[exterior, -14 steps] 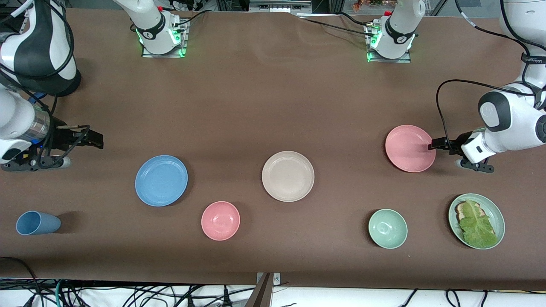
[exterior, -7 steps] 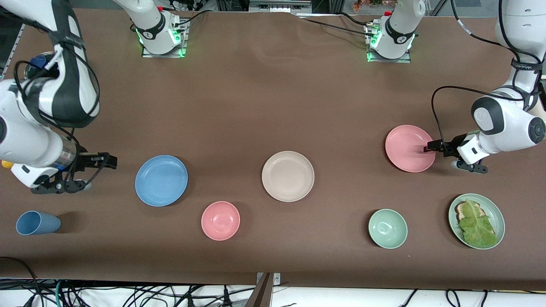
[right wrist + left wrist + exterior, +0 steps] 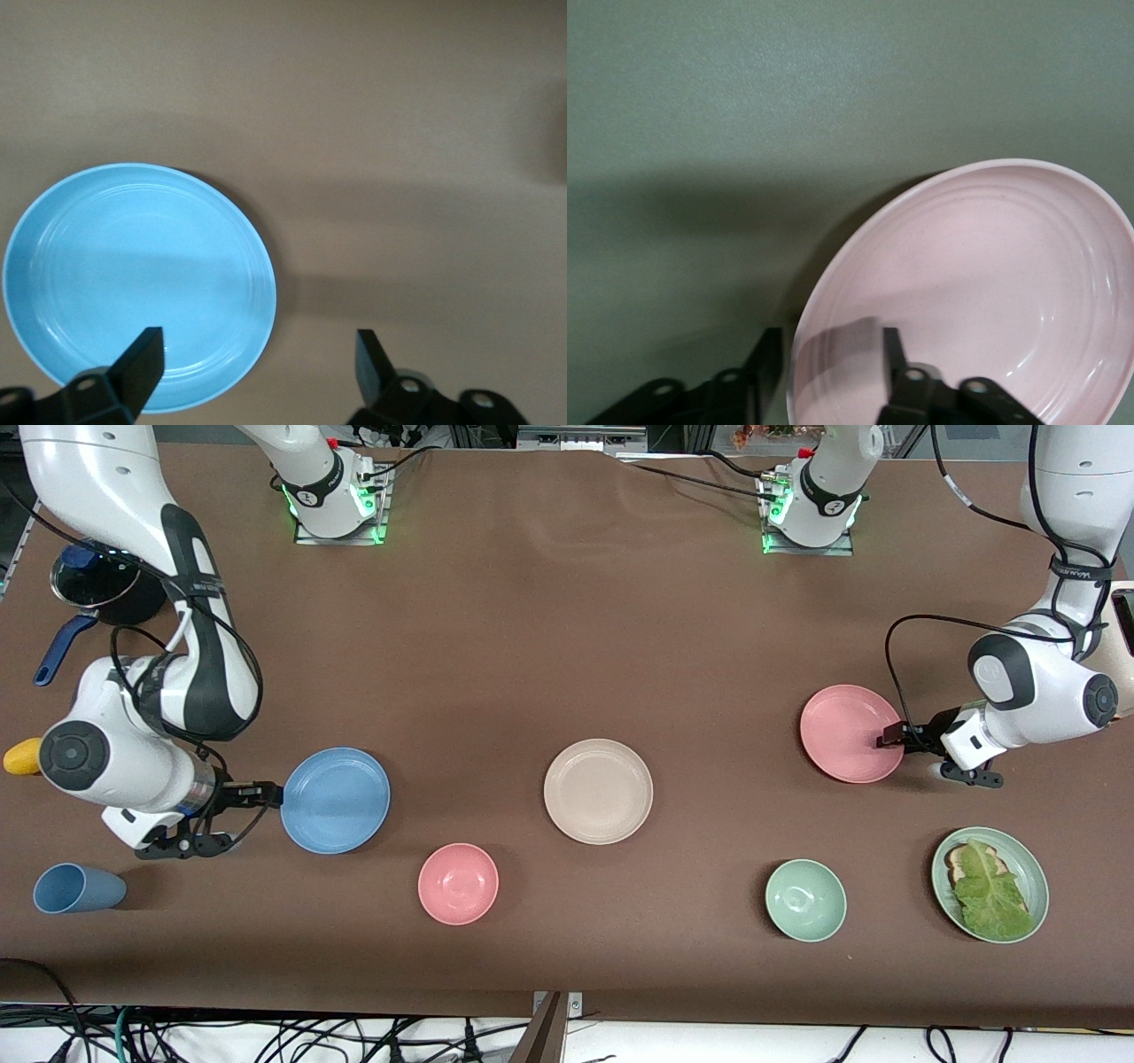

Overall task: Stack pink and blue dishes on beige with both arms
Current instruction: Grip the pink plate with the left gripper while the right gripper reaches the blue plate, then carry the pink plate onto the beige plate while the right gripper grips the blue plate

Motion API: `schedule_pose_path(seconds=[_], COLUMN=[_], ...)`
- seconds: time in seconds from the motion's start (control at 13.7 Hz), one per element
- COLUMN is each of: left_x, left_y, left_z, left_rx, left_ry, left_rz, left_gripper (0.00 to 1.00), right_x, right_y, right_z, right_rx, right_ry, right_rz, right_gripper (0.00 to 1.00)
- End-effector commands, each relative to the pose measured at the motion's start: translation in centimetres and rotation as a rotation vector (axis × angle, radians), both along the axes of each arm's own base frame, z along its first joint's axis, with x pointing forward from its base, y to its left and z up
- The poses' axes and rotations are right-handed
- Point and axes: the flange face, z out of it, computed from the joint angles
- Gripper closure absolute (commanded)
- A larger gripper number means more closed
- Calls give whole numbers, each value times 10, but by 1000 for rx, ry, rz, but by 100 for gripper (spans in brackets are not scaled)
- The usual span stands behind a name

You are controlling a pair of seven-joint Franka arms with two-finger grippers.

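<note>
I see the beige plate (image 3: 598,791) sitting bare near the middle of the table (image 3: 567,629), with nothing stacked on it. The pink plate (image 3: 851,733) lies toward the left arm's end, a little farther from the front camera than the beige one. My left gripper (image 3: 889,737) is at that plate's edge on the side facing its own arm; in the left wrist view its fingers (image 3: 893,356) straddle the rim of the pink plate (image 3: 966,292), one inside the dish and one outside, but I cannot tell whether they are pressing on it or how wide the gap is. The plate looks flat on the table.

The blue plate (image 3: 335,800) lies toward the right arm's end, about level with the beige one. My right gripper (image 3: 270,792) hovers well above the table, just beside its rim. In the right wrist view its fingers (image 3: 142,359) are spread wide with nothing between them, one over the edge of the blue plate (image 3: 137,283).

Nearer the front camera I see a pink bowl (image 3: 458,883), a green bowl (image 3: 805,900), a blue cup (image 3: 78,888) on its side and a green plate (image 3: 990,883) with lettuce on it
</note>
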Motion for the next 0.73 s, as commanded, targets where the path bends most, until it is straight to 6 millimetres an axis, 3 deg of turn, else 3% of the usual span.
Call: schedule_pose_path(seconds=[0.0, 0.29, 0.44, 0.66], left_x=[0, -1, 2, 19], left_y=[-1, -1, -2, -8], left_z=[-1, 2, 5, 34], left_rx=[-25, -37, -38, -74], left_ry=[-10, -4, -8, 8], left_rz=[-3, -29, -33, -42], left_gripper=[100, 100, 100, 100], right_x=[4, 3, -1, -7], right_y=[2, 0, 0, -2], right_z=[-12, -52, -63, -74], right_rx=[28, 46, 44, 46], right_ry=[-6, -18, -29, -28], right_rz=[-16, -38, -38, -41], right_gripper=[9, 10, 15, 30])
